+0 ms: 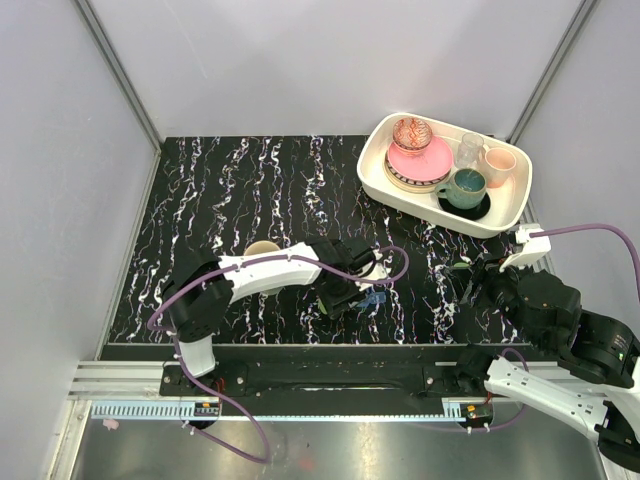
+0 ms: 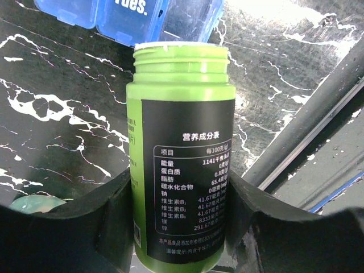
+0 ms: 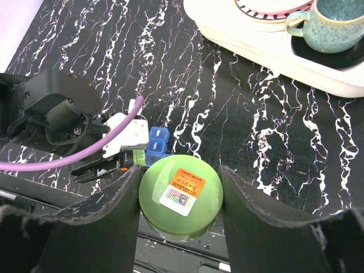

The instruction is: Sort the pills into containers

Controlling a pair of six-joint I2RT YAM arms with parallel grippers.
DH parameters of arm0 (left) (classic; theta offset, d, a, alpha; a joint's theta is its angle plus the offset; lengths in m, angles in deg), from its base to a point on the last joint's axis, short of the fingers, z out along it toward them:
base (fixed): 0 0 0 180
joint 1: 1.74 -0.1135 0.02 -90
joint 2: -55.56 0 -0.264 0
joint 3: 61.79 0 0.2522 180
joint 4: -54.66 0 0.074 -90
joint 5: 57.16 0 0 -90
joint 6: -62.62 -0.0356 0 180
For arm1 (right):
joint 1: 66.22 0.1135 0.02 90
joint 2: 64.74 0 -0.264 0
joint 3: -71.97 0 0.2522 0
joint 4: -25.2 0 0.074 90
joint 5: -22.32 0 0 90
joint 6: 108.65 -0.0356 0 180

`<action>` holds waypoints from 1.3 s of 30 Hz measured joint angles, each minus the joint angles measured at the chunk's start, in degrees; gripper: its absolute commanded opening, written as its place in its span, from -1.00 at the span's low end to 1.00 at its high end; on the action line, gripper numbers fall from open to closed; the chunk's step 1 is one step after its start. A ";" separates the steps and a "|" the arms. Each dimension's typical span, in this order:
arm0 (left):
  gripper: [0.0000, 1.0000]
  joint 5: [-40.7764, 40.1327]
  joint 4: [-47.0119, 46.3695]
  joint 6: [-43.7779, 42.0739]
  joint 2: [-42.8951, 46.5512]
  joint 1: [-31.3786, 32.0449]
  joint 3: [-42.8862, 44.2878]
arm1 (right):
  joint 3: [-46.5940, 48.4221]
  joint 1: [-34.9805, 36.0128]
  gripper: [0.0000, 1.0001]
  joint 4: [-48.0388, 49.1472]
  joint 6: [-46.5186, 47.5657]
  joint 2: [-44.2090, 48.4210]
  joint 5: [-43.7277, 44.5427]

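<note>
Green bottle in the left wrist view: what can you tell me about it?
The bottle is bright green plastic with a black label printed with a white Chinese nutrition table. It is uncapped, showing a threaded neck and white rim. The left gripper clamps its lower body between two black fingers. Its open mouth points toward the blue pill box; whether they touch is unclear. The right gripper holds a matching green cap.
</note>
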 measured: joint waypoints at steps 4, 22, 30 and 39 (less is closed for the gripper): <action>-1.00 0.00 0.68 -0.02 -0.22 0.00 0.94 | 0.00 0.00 -0.95 0.00 -0.02 0.00 0.00; -1.00 -0.02 4.09 -0.35 -1.86 0.00 3.89 | 0.00 0.00 -0.95 0.02 0.00 0.00 -0.02; -1.00 -0.02 5.64 -0.79 -3.15 0.00 4.94 | 0.00 0.00 -0.94 0.00 0.00 0.00 0.00; -1.00 0.09 7.65 -1.29 -4.15 0.00 6.73 | 0.00 0.00 -0.94 0.00 0.00 0.13 0.00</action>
